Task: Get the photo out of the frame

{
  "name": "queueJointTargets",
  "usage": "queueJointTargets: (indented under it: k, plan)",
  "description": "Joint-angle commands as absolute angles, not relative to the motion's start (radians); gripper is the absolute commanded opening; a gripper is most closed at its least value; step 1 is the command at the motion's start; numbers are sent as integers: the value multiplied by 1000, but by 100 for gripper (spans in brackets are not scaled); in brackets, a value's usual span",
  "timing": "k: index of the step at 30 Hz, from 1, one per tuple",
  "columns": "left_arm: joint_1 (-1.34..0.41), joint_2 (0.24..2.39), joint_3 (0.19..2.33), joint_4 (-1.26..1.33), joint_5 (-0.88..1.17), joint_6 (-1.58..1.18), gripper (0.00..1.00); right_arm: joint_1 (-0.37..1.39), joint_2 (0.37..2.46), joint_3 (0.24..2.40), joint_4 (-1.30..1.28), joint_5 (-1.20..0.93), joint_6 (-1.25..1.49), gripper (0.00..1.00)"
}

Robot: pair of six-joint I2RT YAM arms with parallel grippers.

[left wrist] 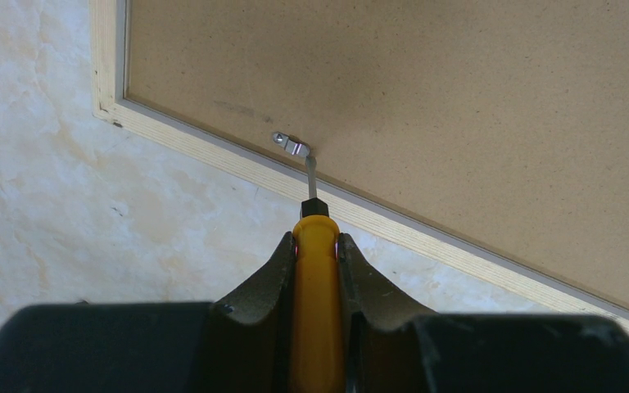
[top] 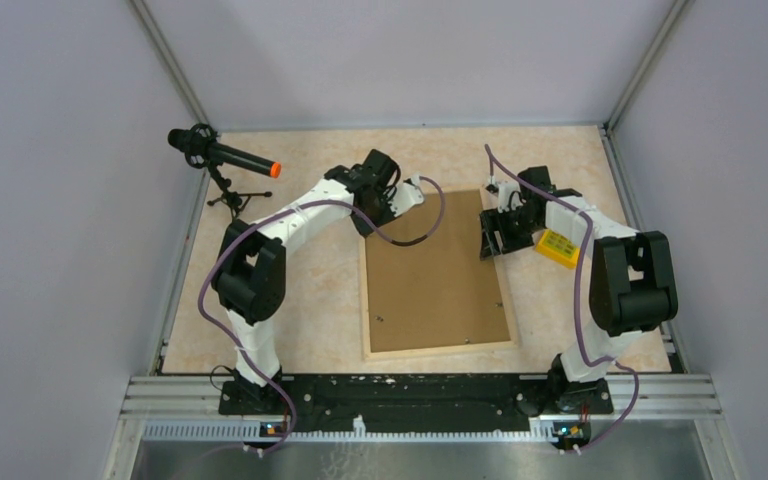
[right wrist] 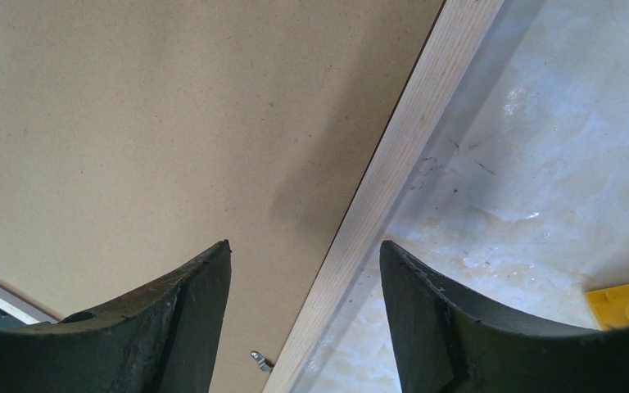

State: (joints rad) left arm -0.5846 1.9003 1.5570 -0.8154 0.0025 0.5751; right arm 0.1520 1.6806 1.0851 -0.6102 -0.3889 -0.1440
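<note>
- Currently frame (top: 438, 280) lies flat, back side up, mid table (top: 320, 330), btw the two arms; brown board w/ pale wood edging shows.
- L gripper (left wrist: 317, 241): jaws clamped on handle of a yellow-handled screwdriver (left wrist: 317, 286), near frame's far-left corner.
- Screwdriver tip meets a small metal clip (left wrist: 291, 145) on the board, just inside the wood edge.
- R gripper (right wrist: 305, 246): jaws wide apart, nothing gripped. It hangs over frame's right edge, one finger above the board, the other above table. Contact w/ frame: can't tell.
- Nearby, yellow block (top: 558, 247) sits on table just right of R gripper, apart from frame.
- Far left: mic (top: 222, 155) on small tripod.
</note>
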Motion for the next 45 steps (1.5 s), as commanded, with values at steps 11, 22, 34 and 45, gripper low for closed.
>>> queueJointTargets:
  k: [11,22,34,45]
  plan:
    - [-603,1939,1591,-752,78,525,0,144,1662,1081,-594,-392,-133,66]
    - [-603,1981,1650,-739,100,505,0,145,1664,1083,-593,-391,-133,66]
    - [-597,1922,1781,-808,196,464,0,144,1658,1085,-592,-283,-122,65]
    - [-524,1742,1718,-844,333,464,0,172,1760,1130,-600,-183,-137,47]
